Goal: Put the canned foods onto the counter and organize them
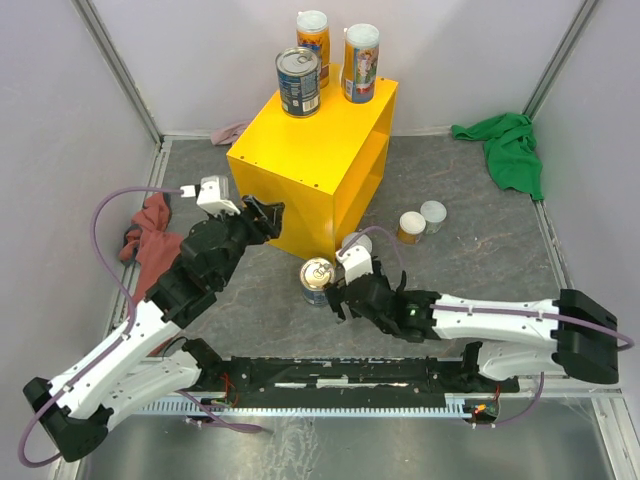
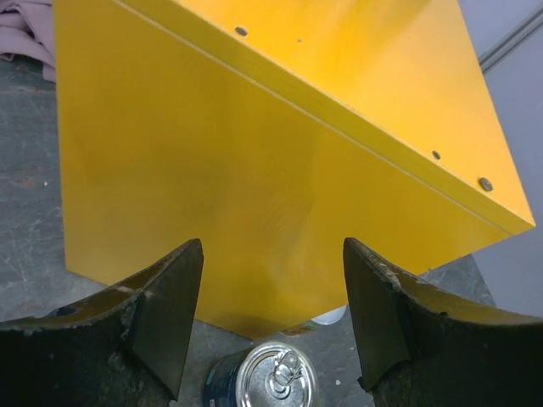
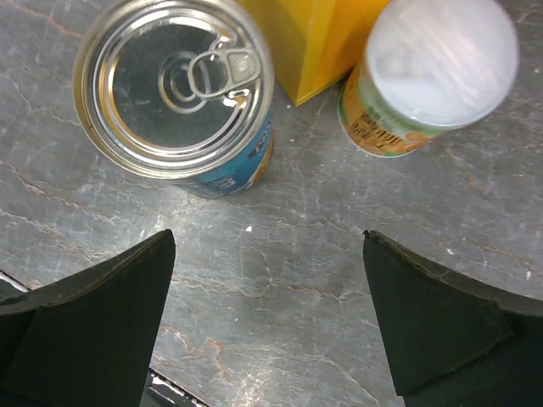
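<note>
No legible text on the cans (image 1: 299,83)

From above, the right arm (image 1: 480,318) covers most of a short white-lidded can (image 1: 357,242) at the near corner of the yellow worktop (image 1: 300,150); only its lid shows. A pink cloth (image 1: 228,133) lies mostly hidden behind the worktop, and the left arm (image 1: 190,275) overlaps a red cloth (image 1: 150,218). The far tall orange can (image 1: 313,30) is partly behind the upper blue can (image 1: 298,82). The left wrist view clips the lower blue can (image 2: 263,383) at its bottom edge. A white sliver under the worktop's corner is probably that short can's lid. In the right wrist view that lid is blurred and just clipped by the top edge.
</note>
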You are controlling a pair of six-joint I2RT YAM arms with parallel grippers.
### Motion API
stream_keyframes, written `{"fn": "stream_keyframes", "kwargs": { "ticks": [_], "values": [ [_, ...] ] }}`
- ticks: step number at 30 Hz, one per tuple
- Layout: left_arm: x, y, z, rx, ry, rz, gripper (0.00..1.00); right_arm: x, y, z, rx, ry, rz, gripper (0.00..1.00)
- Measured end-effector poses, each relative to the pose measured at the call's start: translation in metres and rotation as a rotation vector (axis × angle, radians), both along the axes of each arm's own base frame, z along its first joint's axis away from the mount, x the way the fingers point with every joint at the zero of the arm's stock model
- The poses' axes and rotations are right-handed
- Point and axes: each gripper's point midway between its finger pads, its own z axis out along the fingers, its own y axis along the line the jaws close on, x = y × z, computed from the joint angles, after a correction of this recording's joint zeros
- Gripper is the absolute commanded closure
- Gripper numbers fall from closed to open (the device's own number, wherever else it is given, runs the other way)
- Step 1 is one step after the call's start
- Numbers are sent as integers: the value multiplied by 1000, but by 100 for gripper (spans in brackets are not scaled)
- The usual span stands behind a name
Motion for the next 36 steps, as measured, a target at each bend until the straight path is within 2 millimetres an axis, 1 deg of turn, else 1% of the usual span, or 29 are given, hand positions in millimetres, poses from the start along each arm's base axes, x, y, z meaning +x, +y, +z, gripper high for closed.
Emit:
{"fn": "stream_keyframes", "kwargs": {
  "ticks": [3,5,10,14,18,27,34,36],
  "values": [
    [-3,6,-8,0,6,17,27,-3,7,-12,-28,10,10,0],
    [-5,9,-14,4,12,22,27,-3,13,-16,-34,12,14,0],
    [-11,14,-37,21,42,26,26,0,32,-14,-10,10,17,0],
    [-14,16,-61,26,84,29,26,1,44,-14,3,11,22,0],
    [-17,16,-79,23,117,27,26,4,53,-17,4,10,21,0],
    [-28,17,-117,-1,174,10,26,18,64,-17,28,-52,-16,0],
    [-37,13,-157,-5,246,-20,27,28,73,-24,34,-94,-38,0],
    [-40,13,-165,-6,260,-24,27,31,74,-24,40,-106,-48,4]
  ]
}}
